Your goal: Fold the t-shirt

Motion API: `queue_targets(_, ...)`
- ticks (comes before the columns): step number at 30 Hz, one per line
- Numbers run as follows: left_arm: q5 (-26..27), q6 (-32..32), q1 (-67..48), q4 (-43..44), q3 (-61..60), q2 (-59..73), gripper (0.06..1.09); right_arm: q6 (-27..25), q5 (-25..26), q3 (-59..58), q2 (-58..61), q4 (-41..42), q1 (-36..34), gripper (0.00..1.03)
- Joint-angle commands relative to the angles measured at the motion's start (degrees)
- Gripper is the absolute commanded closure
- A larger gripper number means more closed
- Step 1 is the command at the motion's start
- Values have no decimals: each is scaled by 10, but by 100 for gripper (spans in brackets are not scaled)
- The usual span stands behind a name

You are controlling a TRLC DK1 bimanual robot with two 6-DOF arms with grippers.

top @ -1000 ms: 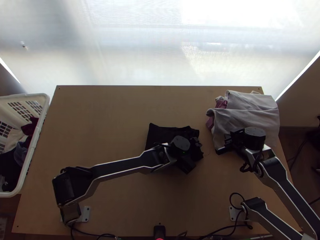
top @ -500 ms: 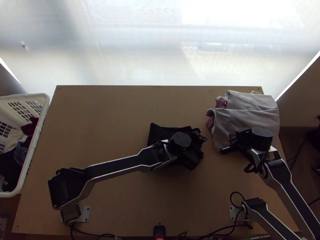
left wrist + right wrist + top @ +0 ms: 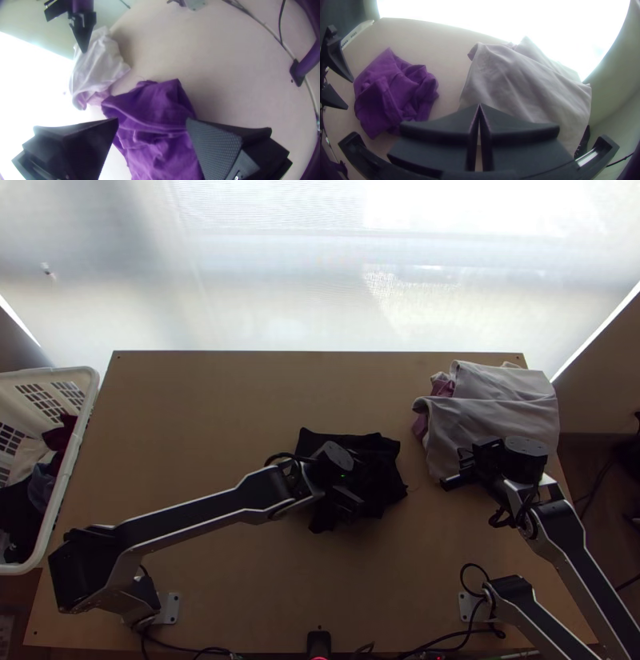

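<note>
A bunched t-shirt, black in the top view and purple in the wrist views, lies on the table with its fabric crumpled. Over its middle is my left gripper. In the left wrist view the left gripper has its fingers wide apart, with the t-shirt beneath and between them. My right gripper is to the right of the t-shirt, by the near-left part of a pale cloth pile. In the right wrist view the right gripper has its fingertips together, apart from the t-shirt.
A loosely folded pale cloth pile with a pinkish piece at its left side occupies the table's far right corner. Beyond the table's left edge stands a white basket holding clothes. Bare wood lies left of the t-shirt.
My left gripper has moved left across the t-shirt, whose right part and near edge are more exposed. The right gripper shifted slightly right at first, then hardly moved.
</note>
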Motion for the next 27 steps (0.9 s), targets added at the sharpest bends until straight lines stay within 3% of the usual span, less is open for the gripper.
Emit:
queue_targets(1,8,-63,47,-106,-2,-41,10,5,-10,11,-2,-23,18,100)
queue_targets(9,1,-206,139,-168,51,-38,10,39,-17,58,37,-57,149,100)
queue_targets(13,4,-322,180,-287,161,31,10,53,-59,108,102,-59,171,100)
queue_targets(19,87,-403,225,-397,214,82,18,99,-134,212,208,-70,221,100)
queue_targets(22,157,-425,246,-422,214,91,40,111,-173,260,254,-76,245,100)
queue_targets(27,215,-484,257,-411,223,88,80,109,-206,317,323,-95,291,100)
